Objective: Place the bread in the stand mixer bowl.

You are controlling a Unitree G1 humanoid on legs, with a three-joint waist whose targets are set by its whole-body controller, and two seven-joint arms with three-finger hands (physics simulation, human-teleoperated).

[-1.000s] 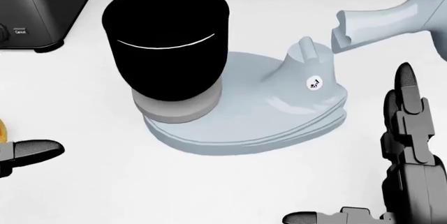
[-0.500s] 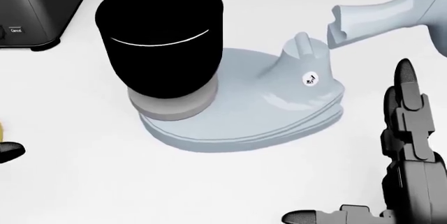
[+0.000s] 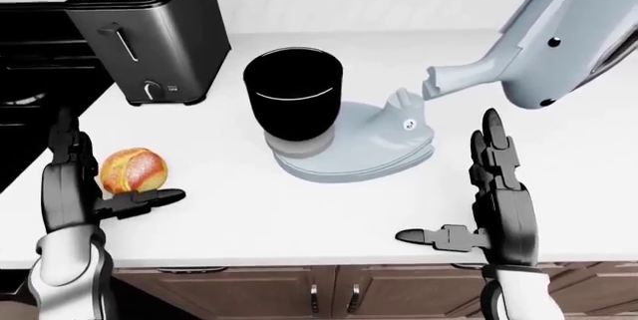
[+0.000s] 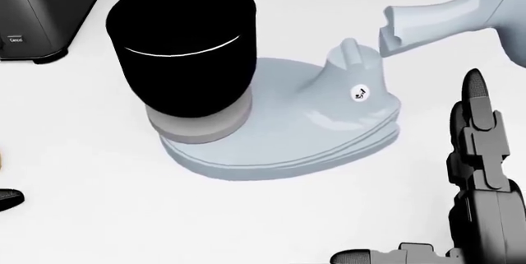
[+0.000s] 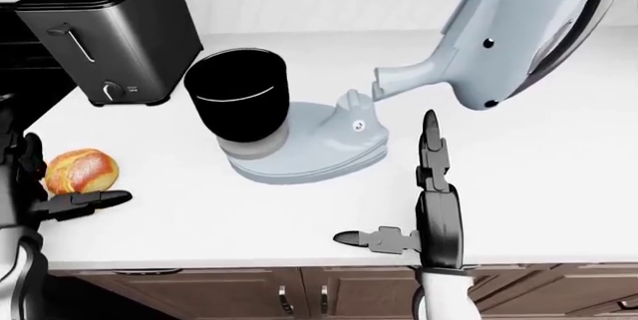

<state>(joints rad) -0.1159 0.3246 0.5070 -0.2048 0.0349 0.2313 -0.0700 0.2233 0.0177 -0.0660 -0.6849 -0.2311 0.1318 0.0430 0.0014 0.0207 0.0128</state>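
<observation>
The bread (image 3: 135,173), a round golden-brown roll, lies on the white counter (image 3: 249,215) at the left of the left-eye view. My left hand (image 3: 111,164) is open, with its fingers upright to the left of the roll and its thumb stretched out just below it. The black mixer bowl (image 4: 180,48) stands upright and open-topped on the pale blue stand mixer base (image 4: 312,128). The mixer head (image 3: 568,28) is tilted up, clear of the bowl. My right hand (image 4: 405,165) is open and empty to the right of the base.
A dark grey toaster (image 3: 155,32) stands on the counter above the roll and left of the bowl. A black stove (image 3: 30,58) borders the counter's left end. Brown cabinet doors (image 3: 329,294) run below the counter's near edge.
In the head view my left thumb has slid left and down, now nearly out of view. The mixer has shifted slightly left in the picture, so the camera moved a little. The right hand has hardly moved.
</observation>
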